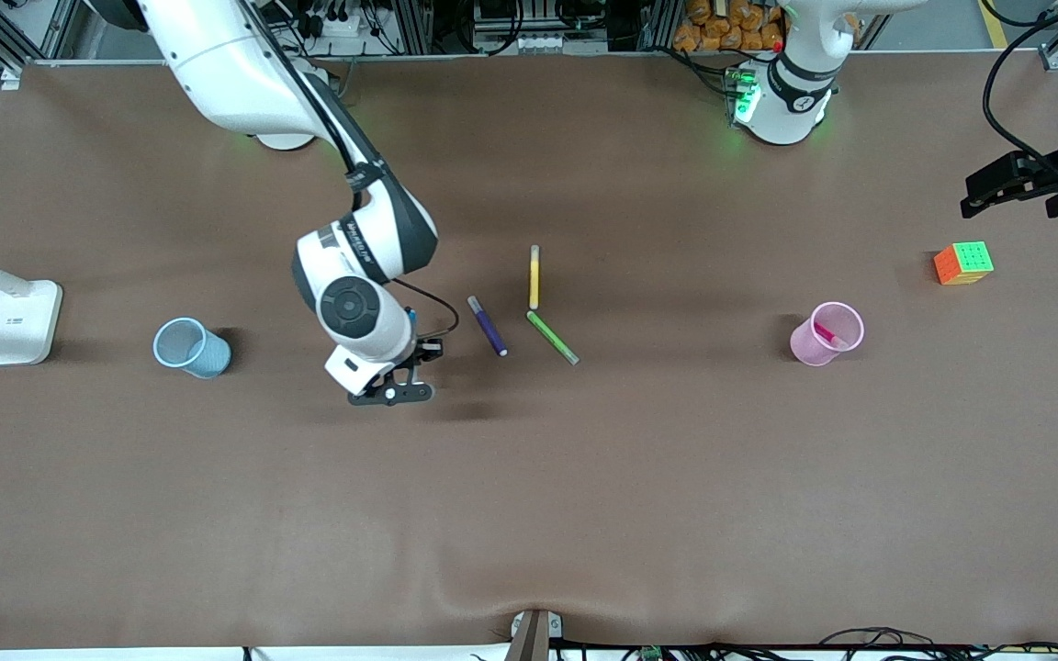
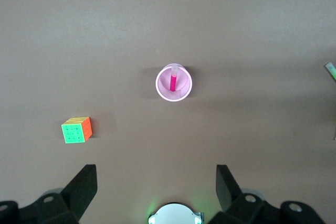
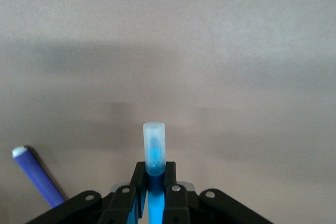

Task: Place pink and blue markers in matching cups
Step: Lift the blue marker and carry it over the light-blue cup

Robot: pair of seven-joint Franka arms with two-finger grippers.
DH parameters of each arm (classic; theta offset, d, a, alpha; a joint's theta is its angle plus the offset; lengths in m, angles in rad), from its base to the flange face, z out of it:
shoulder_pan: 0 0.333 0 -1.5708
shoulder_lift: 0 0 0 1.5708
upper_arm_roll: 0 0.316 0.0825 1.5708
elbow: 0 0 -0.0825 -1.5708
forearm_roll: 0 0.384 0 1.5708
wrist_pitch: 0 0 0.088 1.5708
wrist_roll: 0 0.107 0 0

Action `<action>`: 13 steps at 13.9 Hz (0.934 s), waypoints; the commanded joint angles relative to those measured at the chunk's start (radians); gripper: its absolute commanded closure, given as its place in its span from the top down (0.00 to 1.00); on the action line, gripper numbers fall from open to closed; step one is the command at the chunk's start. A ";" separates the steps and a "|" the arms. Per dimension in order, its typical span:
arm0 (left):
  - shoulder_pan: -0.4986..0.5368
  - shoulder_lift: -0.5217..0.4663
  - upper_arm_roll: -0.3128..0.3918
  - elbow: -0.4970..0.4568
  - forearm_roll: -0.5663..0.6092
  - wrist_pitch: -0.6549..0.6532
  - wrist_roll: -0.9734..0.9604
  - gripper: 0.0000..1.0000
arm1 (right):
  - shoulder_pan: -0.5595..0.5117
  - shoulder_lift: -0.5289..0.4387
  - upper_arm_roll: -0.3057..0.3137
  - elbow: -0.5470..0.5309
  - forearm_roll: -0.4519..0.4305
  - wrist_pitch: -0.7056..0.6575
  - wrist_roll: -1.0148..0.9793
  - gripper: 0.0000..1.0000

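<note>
My right gripper [image 3: 155, 169] is shut on the blue marker [image 3: 154, 148], whose pale end sticks out past the fingertips. In the front view this gripper [image 1: 391, 392] hangs over bare table between the pale blue cup [image 1: 191, 348] and the purple marker [image 1: 488, 326]. The blue cup stands upright toward the right arm's end. The pink marker [image 1: 827, 333] leans inside the pink cup [image 1: 811, 345], toward the left arm's end; the left wrist view shows the marker [image 2: 172, 83] in the cup [image 2: 161, 91] too. My left gripper [image 1: 979, 197] waits open, high above the table.
A yellow marker [image 1: 534, 277] and a green marker [image 1: 553, 338] lie near mid-table beside the purple one. A colourful cube [image 1: 963, 263] sits beside the pink cup, toward the left arm's end. A white lamp base [image 1: 19, 321] stands at the right arm's end.
</note>
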State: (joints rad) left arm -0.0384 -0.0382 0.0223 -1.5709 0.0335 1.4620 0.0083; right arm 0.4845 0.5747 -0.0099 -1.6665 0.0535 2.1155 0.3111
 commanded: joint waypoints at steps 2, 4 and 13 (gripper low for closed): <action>-0.001 0.018 -0.004 0.038 0.016 -0.012 0.010 1.00 | -0.070 -0.067 0.011 -0.010 -0.011 -0.083 -0.232 0.00; -0.003 0.018 -0.004 0.038 0.014 -0.012 0.012 1.00 | -0.099 -0.090 0.013 -0.013 -0.009 -0.114 -0.315 0.00; 0.005 0.027 -0.004 0.035 0.013 -0.012 0.013 1.00 | -0.257 -0.176 0.018 -0.021 0.018 -0.170 -0.783 0.00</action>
State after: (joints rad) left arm -0.0393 -0.0257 0.0203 -1.5657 0.0335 1.4620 0.0091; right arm 0.2999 0.4272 -0.0112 -1.6636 0.0558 1.9510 -0.3347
